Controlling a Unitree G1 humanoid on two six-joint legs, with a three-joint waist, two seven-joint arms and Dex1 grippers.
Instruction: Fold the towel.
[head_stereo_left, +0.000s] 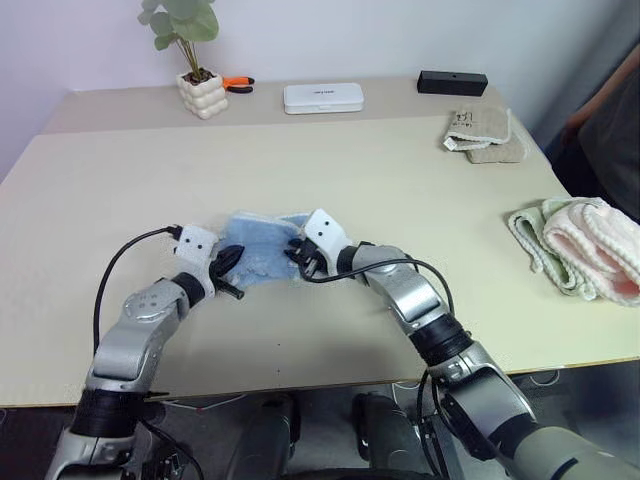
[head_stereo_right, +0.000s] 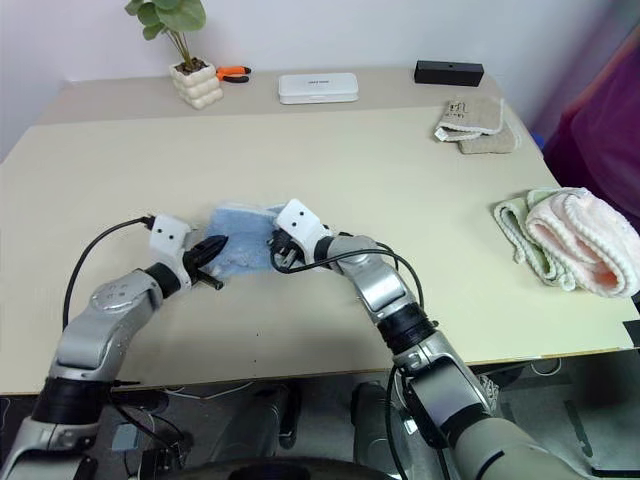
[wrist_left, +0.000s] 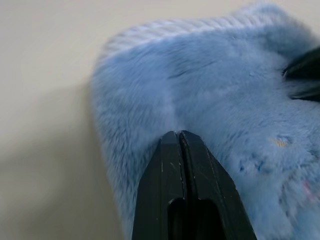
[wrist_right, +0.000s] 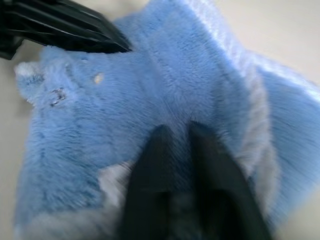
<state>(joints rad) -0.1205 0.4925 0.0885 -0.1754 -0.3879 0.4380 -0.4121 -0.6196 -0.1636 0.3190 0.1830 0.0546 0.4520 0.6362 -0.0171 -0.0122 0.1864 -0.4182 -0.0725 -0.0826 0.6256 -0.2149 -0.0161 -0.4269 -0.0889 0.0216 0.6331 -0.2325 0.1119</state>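
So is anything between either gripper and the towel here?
Nothing visible. The left gripper is shut with its tips against the towel, and the right gripper presses into it from the other side with a small gap between its fingers.

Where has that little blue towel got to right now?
The towel lies near the front middle of the table, between the left gripper and the right gripper, far from the pink and cream towel at the right edge.

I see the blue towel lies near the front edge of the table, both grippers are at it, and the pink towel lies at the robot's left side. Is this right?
Not quite. The pink towel lies at the robot's right side, as the left eye view shows. The rest holds: the blue towel lies near the front edge of the table, with the left gripper and right gripper at it.
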